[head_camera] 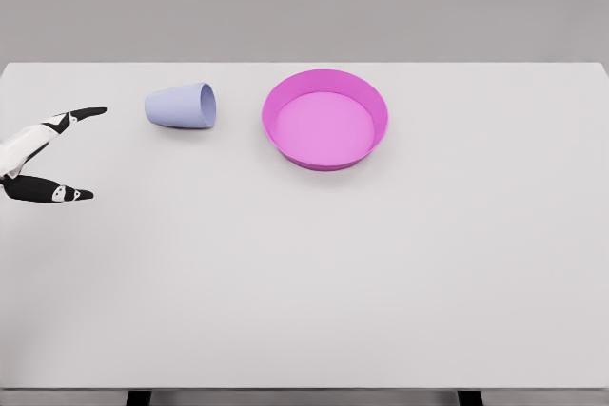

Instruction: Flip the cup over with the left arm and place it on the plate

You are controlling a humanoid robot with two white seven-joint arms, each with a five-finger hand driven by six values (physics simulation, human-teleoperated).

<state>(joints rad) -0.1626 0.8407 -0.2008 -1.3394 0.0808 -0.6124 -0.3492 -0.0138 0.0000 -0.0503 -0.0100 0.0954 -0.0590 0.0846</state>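
A pale lavender cup (181, 106) lies on its side on the white table, its mouth facing right toward the plate. A magenta plate (325, 119) with a raised rim sits just right of the cup, with nothing in it. My left hand (84, 153) enters at the far left edge with its fingers spread wide and holding nothing. Its upper fingertip (95, 112) is a short way left of the cup and not touching it. The right arm does not show.
The white table (381, 282) spans the whole view, with its front edge near the bottom and a grey wall behind it.
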